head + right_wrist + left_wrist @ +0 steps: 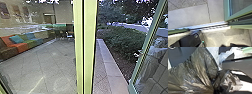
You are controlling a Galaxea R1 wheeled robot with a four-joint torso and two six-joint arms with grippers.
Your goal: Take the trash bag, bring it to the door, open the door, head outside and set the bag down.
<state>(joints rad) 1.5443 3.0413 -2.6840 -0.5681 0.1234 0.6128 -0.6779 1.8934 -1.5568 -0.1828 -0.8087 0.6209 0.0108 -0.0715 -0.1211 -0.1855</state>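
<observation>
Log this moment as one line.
bag: gathered, close to left wrist | door: open | threshold: below right wrist | hedge: outside, beyond paving

The door frame (226, 10) is green, the floor (55, 62) gridded grey.

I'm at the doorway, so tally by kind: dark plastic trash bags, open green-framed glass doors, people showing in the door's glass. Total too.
Dark, shiny plastic trash bag: 1
Open green-framed glass door: 1
Person in pale clothing, showing in the door's glass: 1
Total: 3

The right wrist, as far as I can tell, hangs above the robot's dark plate (186, 41)
</observation>
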